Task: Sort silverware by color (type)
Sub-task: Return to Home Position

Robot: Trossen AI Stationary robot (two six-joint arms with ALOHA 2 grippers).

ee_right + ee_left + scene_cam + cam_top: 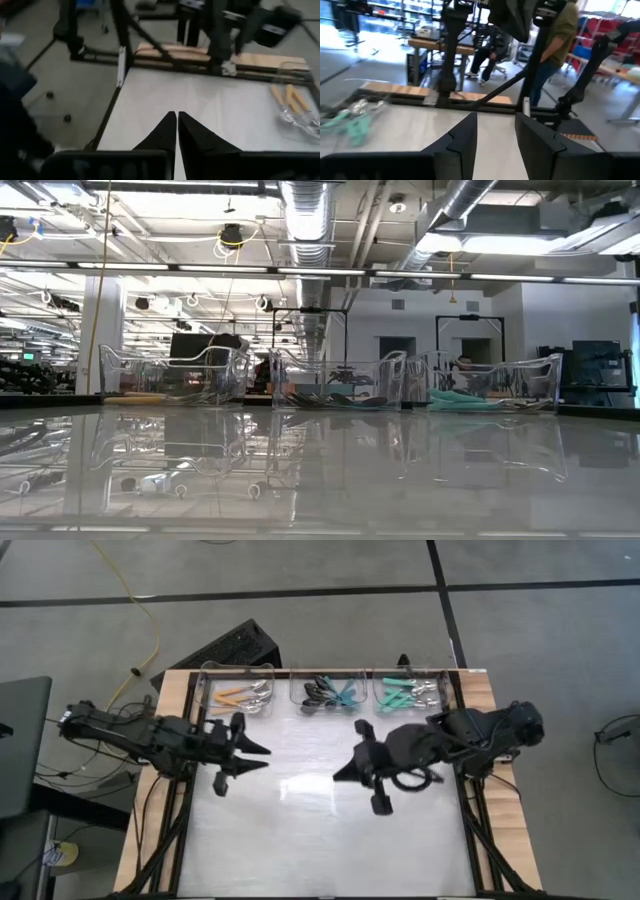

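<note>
1. The left gripper (262, 757) hangs over the table's (300, 830) left half. Its fingers (464, 142) stand apart with nothing between them.
2. The right gripper (342, 774) hangs over the right half. Its fingers (167, 131) are pressed together and hold nothing.
3. Three clear bins line the far edge, well apart from both grippers.
4. The left bin (238, 667) holds orange-handled spoons (240, 695).
5. The middle bin (328, 673) holds black-bowled spoons (328, 694).
6. The right bin (412, 671) holds teal-handled silver spoons (408, 692).
</note>
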